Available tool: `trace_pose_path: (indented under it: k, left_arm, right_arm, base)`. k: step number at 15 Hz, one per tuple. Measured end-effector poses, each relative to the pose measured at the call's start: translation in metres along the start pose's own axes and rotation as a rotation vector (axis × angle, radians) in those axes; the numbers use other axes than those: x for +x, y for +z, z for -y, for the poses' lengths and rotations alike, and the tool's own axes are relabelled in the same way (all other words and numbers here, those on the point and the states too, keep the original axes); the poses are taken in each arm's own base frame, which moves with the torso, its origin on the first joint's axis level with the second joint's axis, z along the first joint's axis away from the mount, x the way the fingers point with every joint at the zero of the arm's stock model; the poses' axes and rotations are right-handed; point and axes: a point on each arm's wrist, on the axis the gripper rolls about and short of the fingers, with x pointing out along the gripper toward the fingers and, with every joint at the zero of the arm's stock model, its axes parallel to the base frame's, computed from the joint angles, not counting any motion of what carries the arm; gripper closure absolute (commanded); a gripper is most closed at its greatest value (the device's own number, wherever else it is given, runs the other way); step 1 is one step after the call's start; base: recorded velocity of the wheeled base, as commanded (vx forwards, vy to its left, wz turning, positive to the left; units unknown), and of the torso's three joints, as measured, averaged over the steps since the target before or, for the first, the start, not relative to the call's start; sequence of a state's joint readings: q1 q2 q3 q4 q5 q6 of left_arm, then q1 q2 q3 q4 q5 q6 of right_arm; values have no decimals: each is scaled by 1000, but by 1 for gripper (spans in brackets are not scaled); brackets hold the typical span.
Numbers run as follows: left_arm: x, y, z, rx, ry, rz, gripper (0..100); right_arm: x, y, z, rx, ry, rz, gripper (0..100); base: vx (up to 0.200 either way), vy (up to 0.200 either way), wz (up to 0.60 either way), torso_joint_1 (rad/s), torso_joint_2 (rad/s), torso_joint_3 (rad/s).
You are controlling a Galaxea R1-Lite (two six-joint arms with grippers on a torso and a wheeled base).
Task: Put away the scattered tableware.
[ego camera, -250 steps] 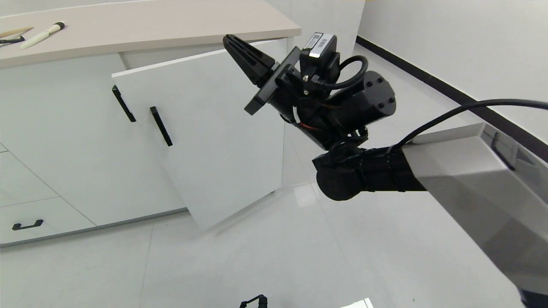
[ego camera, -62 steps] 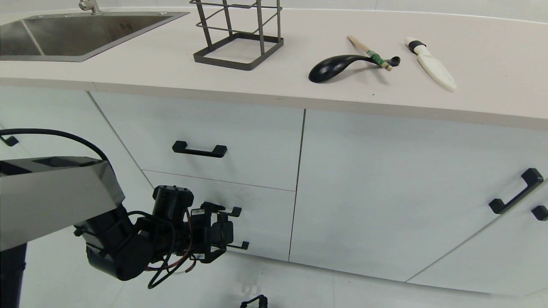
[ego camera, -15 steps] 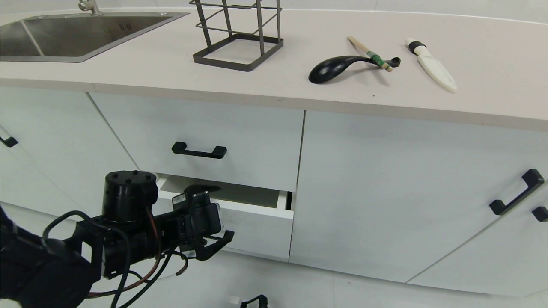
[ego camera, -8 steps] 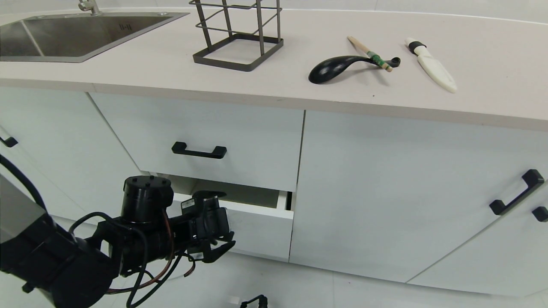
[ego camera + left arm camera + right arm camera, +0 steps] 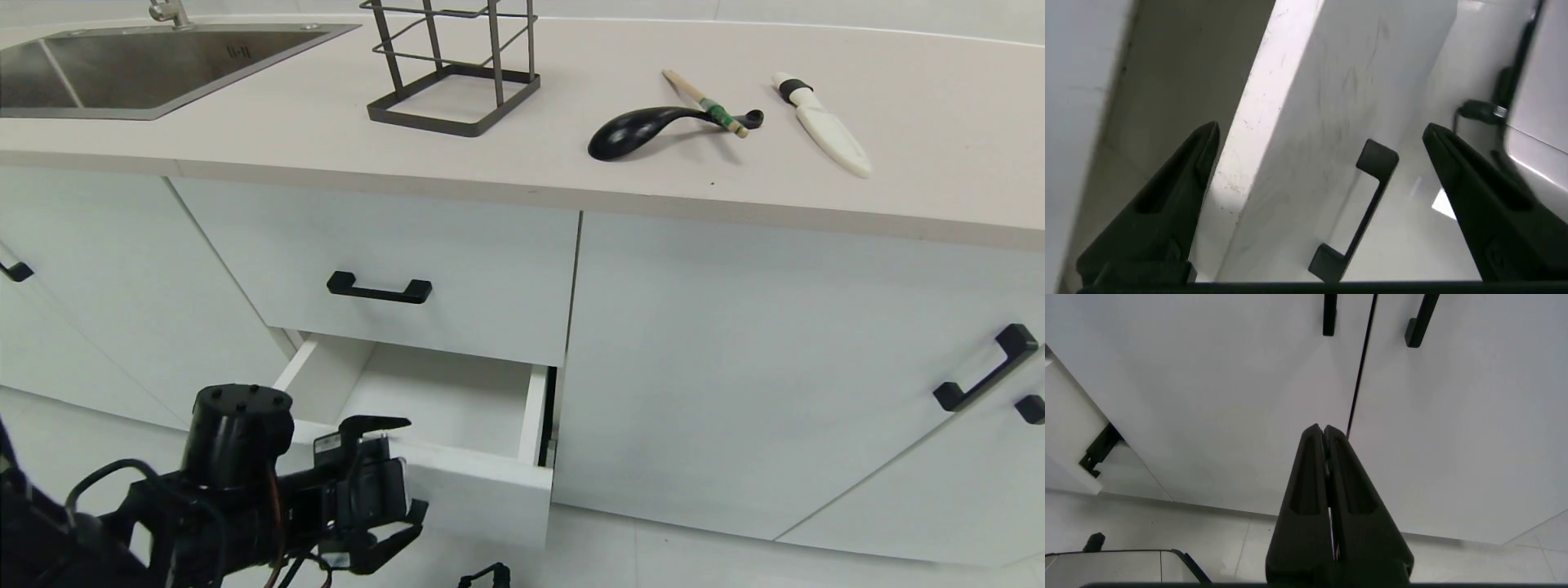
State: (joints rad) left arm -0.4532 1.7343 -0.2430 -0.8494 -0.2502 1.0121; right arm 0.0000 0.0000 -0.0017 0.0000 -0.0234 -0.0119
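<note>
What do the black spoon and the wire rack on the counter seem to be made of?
Black spoon: probably glossy plastic or lacquer; bright highlights show. Wire rack: likely matte grey metal, given thin straight rods.

The gripper (image 5: 1321,131), spread wide, frames the white drawer front (image 5: 1315,90) and its black handle (image 5: 1353,206).

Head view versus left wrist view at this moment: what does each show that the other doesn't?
Head view adds the counter with black spoon, white knife, wire rack and sink, plus the inside of the open drawer. Left wrist view adds that drawer's black handle, between the open fingers without touching them. Shared: the drawer front and the left gripper.
</note>
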Motion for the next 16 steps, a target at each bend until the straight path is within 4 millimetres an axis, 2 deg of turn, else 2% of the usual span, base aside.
trace_pose_path:
  k: [3,6,16]
  left_arm:
    - [-35,-4,28,-1,-36,-8,0]
    - [-56,-3,41,12,-33,9,0]
    - [-68,0,45,29,-10,51,0]
  right_arm:
    - [0,0,0,0,0,0,100]
    - [0,0,0,0,0,0,100]
    - [0,0,0,0,0,0,100]
  base:
    - [0,0,0,0,0,0]
    - [0,0,0,0,0,0]
    - [0,0,0,0,0,0]
